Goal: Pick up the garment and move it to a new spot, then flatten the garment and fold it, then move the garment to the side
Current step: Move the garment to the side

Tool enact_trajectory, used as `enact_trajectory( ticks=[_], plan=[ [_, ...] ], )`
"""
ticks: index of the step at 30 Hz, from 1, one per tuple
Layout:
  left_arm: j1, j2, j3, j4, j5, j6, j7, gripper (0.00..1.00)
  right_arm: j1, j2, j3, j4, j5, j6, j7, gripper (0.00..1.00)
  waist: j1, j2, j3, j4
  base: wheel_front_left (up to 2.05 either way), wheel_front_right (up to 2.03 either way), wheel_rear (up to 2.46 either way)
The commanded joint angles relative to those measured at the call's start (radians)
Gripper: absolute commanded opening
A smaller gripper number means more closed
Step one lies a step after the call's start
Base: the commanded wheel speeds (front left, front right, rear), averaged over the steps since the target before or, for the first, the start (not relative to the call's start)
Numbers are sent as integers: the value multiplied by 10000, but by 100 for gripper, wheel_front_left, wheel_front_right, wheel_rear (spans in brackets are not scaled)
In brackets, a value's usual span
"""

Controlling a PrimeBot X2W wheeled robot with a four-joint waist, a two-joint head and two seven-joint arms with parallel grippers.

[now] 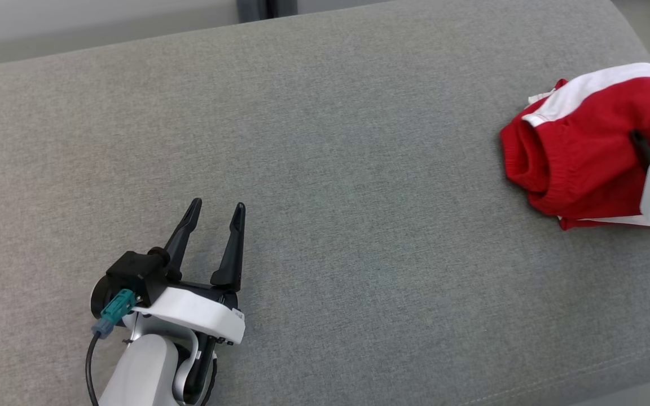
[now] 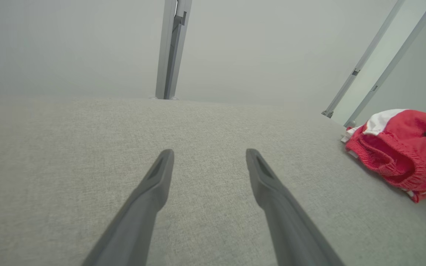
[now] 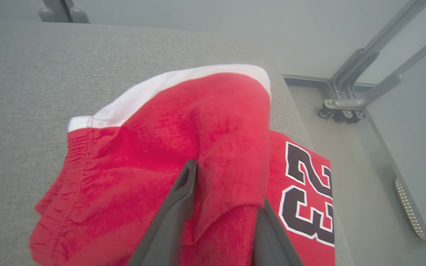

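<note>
left hand (image 1: pixel 217 206) hovers at the near left over bare bench (image 1: pixel 359 169), fingers spread wide with nothing between them. well off to the right, at the bench's edge, the garment (image 1: pixel 579 152) lies bunched: red shorts with a white band and a black number. right hand (image 3: pixel 227 183) is on it with a ridge of cloth between its fingers; whether they pinch it or only straddle it i cannot tell. i'd say it's light, soft and limp, sure to sag and drag. the thicker elastic waistband (image 1: pixel 522 158) looks the best hold. the bench's grey weave seems grippy. past the edge are floor (image 3: pixel 364 184) and a wheeled metal frame (image 3: pixel 346 107).
</note>
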Motion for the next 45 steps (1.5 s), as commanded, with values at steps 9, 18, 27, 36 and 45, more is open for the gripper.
enact_trajectory(
  ticks=[9, 18, 27, 36, 45],
  plan=[
    [-10, 130, 130, 30, 132, -37, -42, 100, -575, 788, -60, 2895, -1361, -3, -1704, 100, 0, 0, -104, 368, 0, 0, 0],
    [315, 120, 226, 18, 75, -6, -43, 100, -176, 967, -912, 3037, -1977, -1, -2284, 100, 0, 0, -828, 265, 0, 0, 0],
    [698, 236, 557, -240, 79, 107, -43, 100, -42, 996, -1919, 1759, -2090, -1, -2657, 100, 0, 0, -1504, 218, 0, 0, 0],
    [1056, 353, 701, -541, 70, 222, -43, 100, 1936, 223, -3981, -1539, -2585, -1, -2658, 100, 0, 0, -2072, 993, 0, 0, 0],
    [1350, 474, 711, -838, -33, 341, 23, 100, 5106, 468, -6440, -4784, -3602, -1, -2645, 100, 0, 0, -2600, 1998, 0, 0, 0]
  ],
)
